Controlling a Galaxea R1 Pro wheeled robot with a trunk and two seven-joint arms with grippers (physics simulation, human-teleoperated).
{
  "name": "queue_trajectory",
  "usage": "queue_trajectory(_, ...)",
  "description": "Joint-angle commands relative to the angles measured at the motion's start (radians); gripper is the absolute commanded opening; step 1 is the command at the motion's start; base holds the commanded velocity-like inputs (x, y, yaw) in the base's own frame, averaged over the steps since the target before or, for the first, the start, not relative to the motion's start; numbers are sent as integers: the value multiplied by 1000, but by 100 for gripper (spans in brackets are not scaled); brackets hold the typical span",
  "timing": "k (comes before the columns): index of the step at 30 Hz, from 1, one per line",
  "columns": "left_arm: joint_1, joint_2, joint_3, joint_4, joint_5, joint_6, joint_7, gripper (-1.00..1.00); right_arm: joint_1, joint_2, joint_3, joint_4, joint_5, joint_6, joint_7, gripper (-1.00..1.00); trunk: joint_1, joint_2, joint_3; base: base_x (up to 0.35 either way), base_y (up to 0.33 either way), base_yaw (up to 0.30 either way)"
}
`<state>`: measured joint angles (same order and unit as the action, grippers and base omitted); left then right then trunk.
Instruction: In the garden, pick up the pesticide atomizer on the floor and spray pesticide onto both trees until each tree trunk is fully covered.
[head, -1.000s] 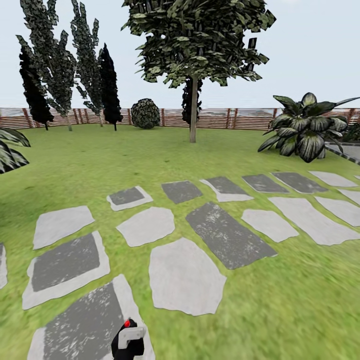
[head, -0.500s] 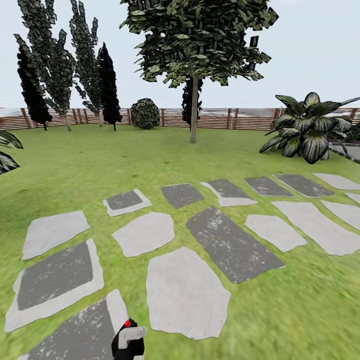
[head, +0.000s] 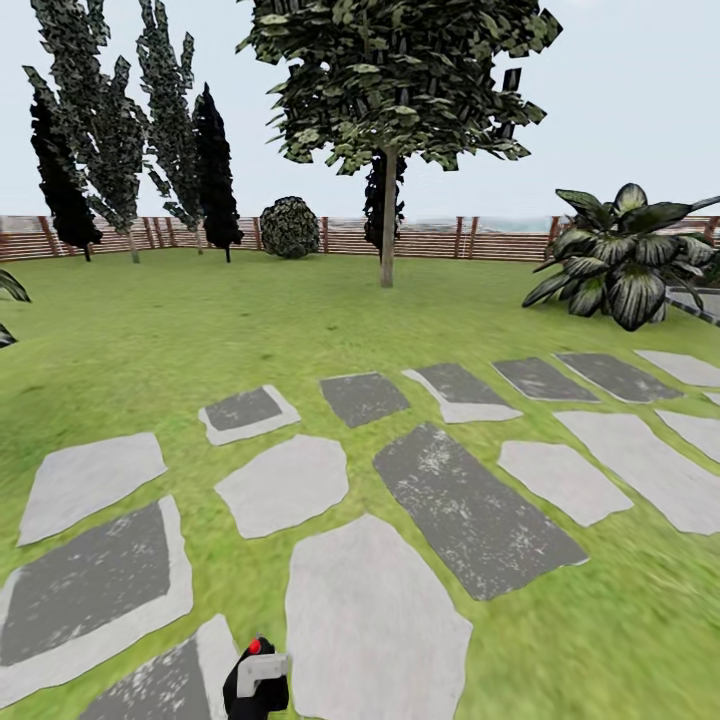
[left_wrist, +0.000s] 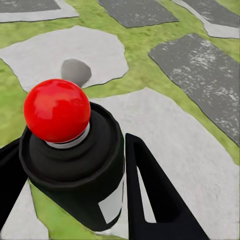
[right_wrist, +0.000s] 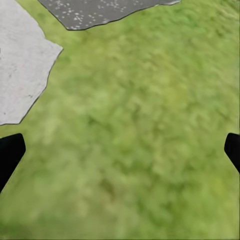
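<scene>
A: Left gripper (left_wrist: 75, 200) status?
B: Clamped on the pesticide atomizer (left_wrist: 75, 165), black fingers (left_wrist: 155, 200) on both sides of the dark body; red ball cap on top. Contents not visible. In the head view the atomizer (head: 256, 680) sits at the bottom edge, over the stone patio (head: 370, 620).
A: Right gripper (right_wrist: 120, 150)?
B: Spread wide, nothing between the fingertips, lawn (right_wrist: 140, 125) below.
A: Tree?
B: Several trees (head: 390, 80), trunks (head: 387, 225) well ahead on the grass, near the fence (head: 420, 238).

Left end effector (left_wrist: 65, 200): plain matte black, with flat tapering fingers (left_wrist: 150, 195). Right end effector (right_wrist: 120, 152): black fingertips at the frame's lower left and right edges.
</scene>
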<state>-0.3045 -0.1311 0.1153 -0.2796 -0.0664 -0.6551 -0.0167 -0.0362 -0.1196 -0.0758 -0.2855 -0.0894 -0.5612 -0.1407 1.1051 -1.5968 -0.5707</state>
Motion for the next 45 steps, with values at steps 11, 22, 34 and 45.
queue_trajectory(11, -1, -1, 7, 0, -7, -3, -2, -100, -1, 0, 4, 3, -11, -3, 4, 100, 1, 0, -1, 350, 0, 0)
queue_trajectory(22, -1, -1, 7, 0, -7, -3, -2, -100, -1, 1, 5, 31, -11, -1, 6, 100, 1, 0, -1, 350, 0, 0)
queue_trajectory(34, -1, -1, 8, 0, -8, -3, -2, -100, -1, 1, 5, 40, -11, -1, 6, 100, 1, 0, -1, 350, 0, 0)
queue_trajectory(45, -1, 1, 9, 0, -8, -2, -2, -100, -1, 1, 5, 40, -10, -2, 6, 100, 1, 0, -1, 350, 0, 0)
